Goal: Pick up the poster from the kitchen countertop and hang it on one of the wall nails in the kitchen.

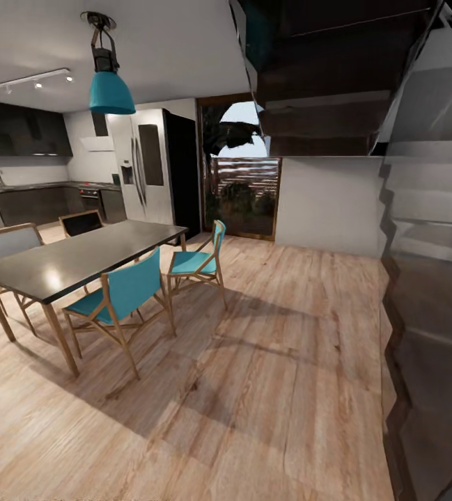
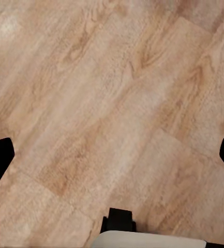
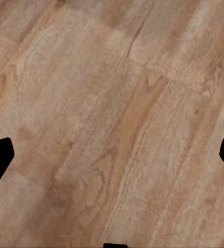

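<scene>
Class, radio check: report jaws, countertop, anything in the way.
Both grippers' jaws spread wide over bare wood floor, holding nothing. Kitchen countertop far left. Dining table and teal chairs between.

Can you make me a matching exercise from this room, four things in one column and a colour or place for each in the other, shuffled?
Things:
1. pendant lamp
2. dining table
3. fridge
4. kitchen countertop

Descriptions:
A. far left, along the back wall
B. teal shade, hanging from the ceiling
C. silver, standing beside the glass door
D. dark top, with teal chairs around it

Pairs: 1-B, 2-D, 3-C, 4-A
</scene>
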### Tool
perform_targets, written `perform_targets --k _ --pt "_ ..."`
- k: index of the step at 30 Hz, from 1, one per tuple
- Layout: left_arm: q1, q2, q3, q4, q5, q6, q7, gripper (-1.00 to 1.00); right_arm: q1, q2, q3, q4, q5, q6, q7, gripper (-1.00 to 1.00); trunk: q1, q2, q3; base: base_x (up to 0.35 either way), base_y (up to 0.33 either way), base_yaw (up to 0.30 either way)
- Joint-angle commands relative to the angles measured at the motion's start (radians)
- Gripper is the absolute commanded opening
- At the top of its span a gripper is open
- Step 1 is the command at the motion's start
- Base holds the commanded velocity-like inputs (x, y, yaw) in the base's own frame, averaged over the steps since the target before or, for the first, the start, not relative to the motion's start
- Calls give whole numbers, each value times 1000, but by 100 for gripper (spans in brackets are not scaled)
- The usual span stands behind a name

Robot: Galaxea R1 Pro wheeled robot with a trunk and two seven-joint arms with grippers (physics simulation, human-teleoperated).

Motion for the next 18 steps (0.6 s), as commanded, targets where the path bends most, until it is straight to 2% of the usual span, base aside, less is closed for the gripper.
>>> perform_targets --k 1,10,18 --pt "0 0 0 -1 0 -2 0 100 0 0 -1 0 8 -3 -1 100 0 -1 -1 75 293 288" --pt "0 0 0 -1 0 -3 0 100 0 1 -1 1 10 -3 -1 100 0 -1 -1 64 267 289" --pt "0 0 0 -1 0 -4 0 100 0 1 -1 1 11 -3 -2 100 0 -1 -1 9 49 288"
